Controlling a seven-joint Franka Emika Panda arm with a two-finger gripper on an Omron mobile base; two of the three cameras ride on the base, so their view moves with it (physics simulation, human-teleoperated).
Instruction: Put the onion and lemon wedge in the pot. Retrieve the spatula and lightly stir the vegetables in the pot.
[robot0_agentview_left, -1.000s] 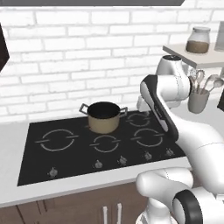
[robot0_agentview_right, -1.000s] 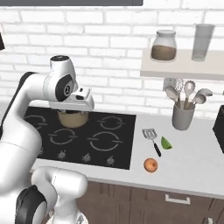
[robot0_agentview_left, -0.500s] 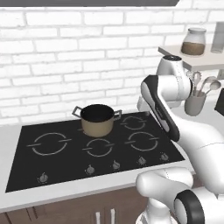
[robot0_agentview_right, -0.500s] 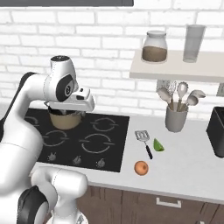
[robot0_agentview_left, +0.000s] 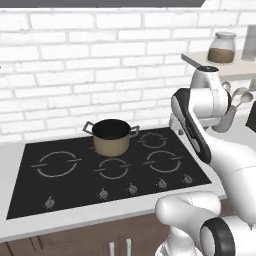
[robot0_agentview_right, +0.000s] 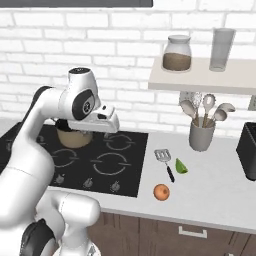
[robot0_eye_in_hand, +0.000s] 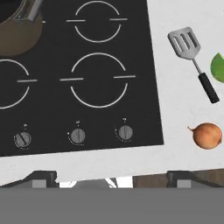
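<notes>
Gripper over cooktop, holds nothing; can't tell how far open.

Glossy white rounded arm segments meet at dark grey circular joints.

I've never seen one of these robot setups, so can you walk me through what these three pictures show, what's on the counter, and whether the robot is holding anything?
It is a rendered kitchen with a white robot arm on a driving base. Two pictures come from cameras on the base, behind the arm to its left and right. The third looks down from the hand itself.

A pot stands on the black cooktop. On the counter right of the cooktop lie a spatula, a green lemon wedge and an onion, apart from one another. A cup of utensils stands further back.

The gripper hangs above the cooktop's front edge. Nothing appears between its fingers, though I cannot tell whether they are open.
</notes>
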